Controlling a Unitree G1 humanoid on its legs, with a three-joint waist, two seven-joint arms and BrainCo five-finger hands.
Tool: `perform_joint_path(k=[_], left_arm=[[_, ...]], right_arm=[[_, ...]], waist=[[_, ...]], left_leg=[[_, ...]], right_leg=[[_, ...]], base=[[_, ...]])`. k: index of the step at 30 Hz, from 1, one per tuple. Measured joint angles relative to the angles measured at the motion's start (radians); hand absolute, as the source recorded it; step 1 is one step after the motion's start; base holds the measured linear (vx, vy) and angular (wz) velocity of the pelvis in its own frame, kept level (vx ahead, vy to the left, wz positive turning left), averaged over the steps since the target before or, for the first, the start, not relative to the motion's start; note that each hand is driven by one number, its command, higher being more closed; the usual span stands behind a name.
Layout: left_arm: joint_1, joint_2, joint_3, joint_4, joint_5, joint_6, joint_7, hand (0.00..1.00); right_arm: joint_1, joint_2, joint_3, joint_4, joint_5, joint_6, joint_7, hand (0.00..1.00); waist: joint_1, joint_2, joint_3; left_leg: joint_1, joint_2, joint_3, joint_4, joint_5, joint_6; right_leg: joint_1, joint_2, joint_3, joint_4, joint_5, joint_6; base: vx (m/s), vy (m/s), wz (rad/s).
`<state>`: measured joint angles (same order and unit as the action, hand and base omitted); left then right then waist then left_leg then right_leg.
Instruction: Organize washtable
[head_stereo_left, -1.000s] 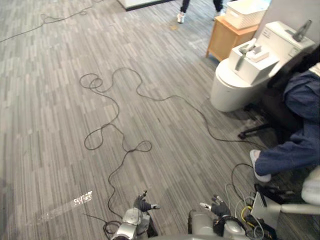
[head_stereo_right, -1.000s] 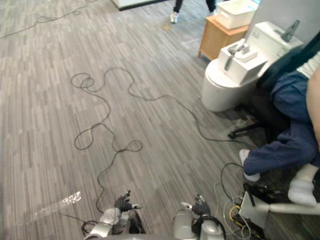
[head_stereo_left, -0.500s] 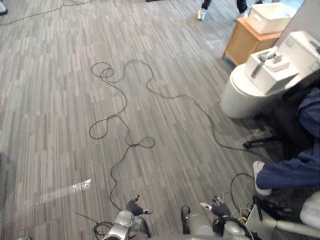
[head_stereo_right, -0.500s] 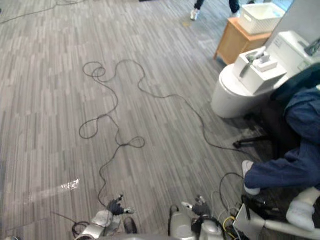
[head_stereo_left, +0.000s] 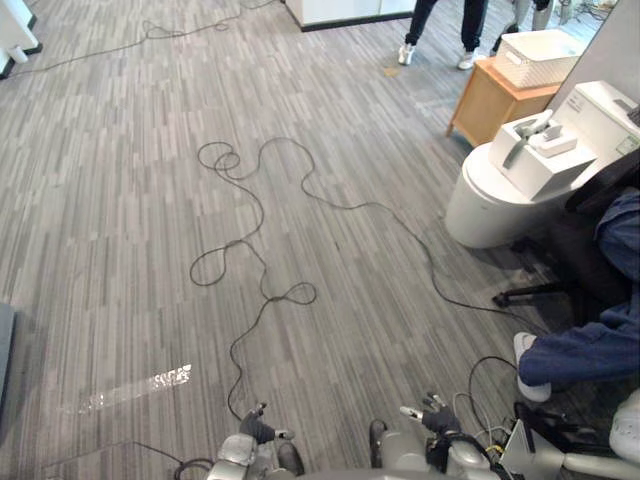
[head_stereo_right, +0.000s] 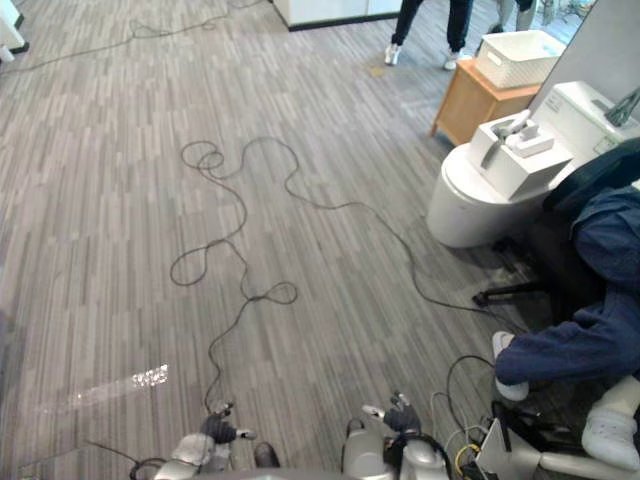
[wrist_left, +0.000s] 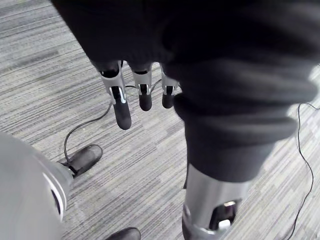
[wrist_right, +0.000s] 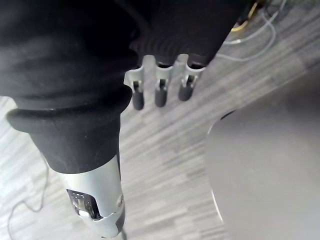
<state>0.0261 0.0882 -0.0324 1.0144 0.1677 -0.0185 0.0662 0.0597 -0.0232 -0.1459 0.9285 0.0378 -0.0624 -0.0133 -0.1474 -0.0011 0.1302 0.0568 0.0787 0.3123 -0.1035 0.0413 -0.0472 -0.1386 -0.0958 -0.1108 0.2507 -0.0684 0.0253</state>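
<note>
View: the head camera has swung up and across since a second ago, so the whole scene has slid in the frame; the standing person's legs (head_stereo_left: 440, 20) at the far end now show further up, and nothing on the floor has shifted against its neighbours.
Left hand: down at the near edge, the left hand (head_stereo_left: 258, 430) hangs over the grey striped carpet (head_stereo_left: 120, 200); from its wrist camera the fingers (wrist_left: 121, 102) run straight and slack, spread apart, nothing in them.
Right hand: the right hand (head_stereo_left: 436, 418) is low beside it, fingers (wrist_right: 159, 91) loosely extended in a row over the carpet, holding nothing.
Washtable: I cannot tell which piece of furniture it is; the furniture stands off to the right, at the far end and at the left edge, well apart from both hands.
Toilet: a white toilet (head_stereo_left: 490, 200) with its lid down and a white box (head_stereo_left: 545, 160) resting on top.
Stand: a small wooden stand (head_stereo_left: 490, 100) just beyond the toilet, with a white basket (head_stereo_left: 535, 55) sitting on it.
Seated person: blue trouser leg (head_stereo_left: 590, 345) and white shoe (head_stereo_left: 532, 355) at the right edge, on a dark office chair (head_stereo_left: 570, 260) just beside the toilet.
</note>
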Motion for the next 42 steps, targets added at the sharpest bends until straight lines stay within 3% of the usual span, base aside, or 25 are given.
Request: perform_joint_path(k=[5,6,8,15,18,23,25,27,28,29,30,31,32,33,35,36,40,42], left_arm=[[0.007,-0.001,0.003,0.013,-0.002,-0.001,0.000,0.00],[0.042,-0.009,0.036,0.014,-0.021,-0.002,0.000,0.00],[0.043,-0.009,0.036,0.015,-0.021,-0.002,0.000,0.00],[0.051,-0.003,0.040,0.016,-0.023,-0.002,0.000,0.00],[0.053,-0.004,0.042,0.014,-0.040,-0.010,0.000,0.00],[0.049,-0.008,0.067,-0.005,-0.055,-0.033,-0.001,0.00],[0.047,-0.011,0.079,-0.013,-0.072,-0.034,-0.001,0.00],[0.047,-0.009,0.083,-0.024,-0.079,-0.033,-0.001,0.00],[0.047,-0.003,0.083,-0.029,-0.079,-0.033,-0.002,0.00],[0.044,-0.001,0.082,-0.042,-0.084,-0.033,-0.003,0.00],[0.046,-0.008,0.081,-0.045,-0.086,-0.033,0.000,0.00],[0.045,-0.007,0.080,-0.038,-0.090,-0.033,-0.001,0.00],[0.033,0.000,0.086,-0.035,-0.095,-0.028,0.001,0.00],[0.024,0.001,0.089,-0.036,-0.095,-0.028,0.000,0.00],[0.024,-0.001,0.089,-0.033,-0.096,-0.028,0.000,0.00],[0.022,0.002,0.083,-0.025,-0.096,-0.028,0.000,0.00],[0.029,-0.003,0.084,-0.022,-0.095,-0.027,-0.001,0.00],[0.035,-0.017,0.095,-0.026,-0.095,-0.028,0.000,0.00]], right_arm=[[-0.018,-0.001,0.000,0.031,0.000,0.001,0.019,0.00],[-0.009,-0.020,0.037,0.074,-0.013,0.012,0.039,0.00],[-0.007,-0.020,0.037,0.074,-0.014,0.012,0.039,0.00],[-0.010,-0.015,0.027,0.099,-0.012,0.011,0.040,0.00],[-0.009,-0.017,0.027,0.117,-0.011,0.011,0.041,0.00],[-0.017,-0.025,0.039,0.139,-0.010,0.011,0.058,0.00],[-0.032,-0.027,0.039,0.146,-0.010,0.012,0.061,0.00],[-0.038,-0.027,0.035,0.140,-0.010,0.012,0.060,0.00],[-0.026,-0.016,0.037,0.132,-0.012,0.012,0.060,0.00],[-0.018,-0.016,0.036,0.118,-0.012,0.012,0.061,0.00],[0.003,-0.026,0.036,0.071,-0.011,0.007,0.067,0.00],[-0.005,-0.025,0.038,0.068,-0.015,0.001,0.066,0.00],[-0.014,-0.021,0.038,0.069,-0.014,0.001,0.070,0.00],[-0.018,-0.021,0.045,0.070,-0.022,0.001,0.074,0.00],[-0.022,-0.019,0.046,0.075,-0.021,-0.003,0.079,0.00],[-0.030,-0.017,0.046,0.077,-0.019,-0.002,0.080,0.00],[-0.034,-0.016,0.045,0.073,-0.019,-0.006,0.080,0.00],[-0.039,-0.026,0.044,0.069,-0.030,-0.001,0.078,0.00]], waist=[[0.002,-0.007,-0.008],[0.050,-0.014,-0.048],[0.051,-0.016,-0.048],[0.057,-0.025,-0.052],[0.084,-0.031,-0.053],[0.118,-0.034,-0.035],[0.122,-0.028,-0.025],[0.125,-0.036,-0.016],[0.129,-0.062,-0.015],[0.130,-0.069,-0.003],[0.131,-0.028,0.003],[0.131,-0.026,0.019],[0.136,-0.057,0.035],[0.137,-0.051,0.030],[0.135,-0.055,0.032],[0.127,-0.055,0.032],[0.107,-0.048,0.030],[0.116,-0.023,0.019]], left_leg=[[-0.009,-0.018,-0.019,-0.001,0.021,0.003],[-0.008,-0.014,-0.118,-0.001,0.008,-0.010],[-0.011,-0.016,-0.119,-0.001,0.008,-0.011],[0.005,-0.030,-0.120,0.008,0.012,-0.003],[0.032,-0.030,-0.119,0.012,0.009,-0.006],[-0.055,-0.014,-0.120,0.246,-0.128,0.017],[-0.113,-0.011,-0.109,0.321,-0.182,0.027],[-0.134,-0.024,-0.090,0.338,-0.195,0.040],[-0.121,-0.060,-0.090,0.345,-0.200,0.050],[-0.149,-0.062,-0.079,0.493,-0.244,0.091],[-0.135,-0.047,-0.089,0.531,-0.360,0.090],[-0.128,-0.065,-0.092,0.551,-0.390,0.098],[-0.099,-0.083,-0.105,0.540,-0.401,0.114],[-0.089,-0.077,-0.118,0.528,-0.403,0.118],[-0.071,-0.076,-0.141,0.492,-0.402,0.117],[-0.055,-0.079,-0.162,0.462,-0.395,0.105],[0.035,-0.092,-0.233,0.383,-0.397,0.069],[0.038,-0.061,-0.251,0.432,-0.396,0.033]], right_leg=[[0.021,-0.013,-0.022,-0.045,-0.015,0.020],[0.063,-0.006,-0.031,-0.081,-0.036,0.029],[0.068,-0.007,-0.033,-0.092,-0.036,0.031],[0.153,-0.005,-0.048,-0.194,0.031,0.037],[0.192,-0.010,-0.047,-0.216,0.042,0.036],[0.200,-0.015,-0.018,-0.211,0.039,0.041],[0.138,-0.019,0.012,-0.146,-0.014,0.064],[0.086,-0.035,0.036,-0.064,-0.056,0.083],[0.047,-0.080,0.047,-0.006,-0.097,0.118],[0.026,-0.101,0.049,0.057,-0.125,0.152],[0.013,-0.088,0.049,0.159,-0.157,0.188],[-0.006,-0.103,0.066,0.232,-0.172,0.177],[-0.075,-0.115,0.091,0.372,-0.188,0.161],[-0.118,-0.094,0.083,0.407,-0.203,0.133],[-0.182,-0.047,0.072,0.388,-0.205,0.122],[-0.204,-0.024,0.066,0.332,-0.200,0.114],[-0.212,0.034,0.050,0.252,-0.126,0.000],[-0.174,0.046,0.019,0.269,-0.118,-0.024]], base=[[-0.06,-0.022,0.10],[0.01,-0.008,0.05],[0.05,0.007,0.03],[0.11,0.032,0.09],[0.05,0.021,0.02],[-0.07,0.016,-0.12],[-0.17,0.013,-0.29],[-0.18,0.054,-0.16],[-0.08,0.140,-0.01],[-0.02,0.154,0.09],[0.03,0.163,0.14],[0.01,0.175,0.21],[0.07,0.192,0.24],[0.09,0.167,0.24],[0.20,0.119,0.32],[0.37,0.112,0.59],[0.45,0.023,0.72],[0.62,-0.007,0.65]])
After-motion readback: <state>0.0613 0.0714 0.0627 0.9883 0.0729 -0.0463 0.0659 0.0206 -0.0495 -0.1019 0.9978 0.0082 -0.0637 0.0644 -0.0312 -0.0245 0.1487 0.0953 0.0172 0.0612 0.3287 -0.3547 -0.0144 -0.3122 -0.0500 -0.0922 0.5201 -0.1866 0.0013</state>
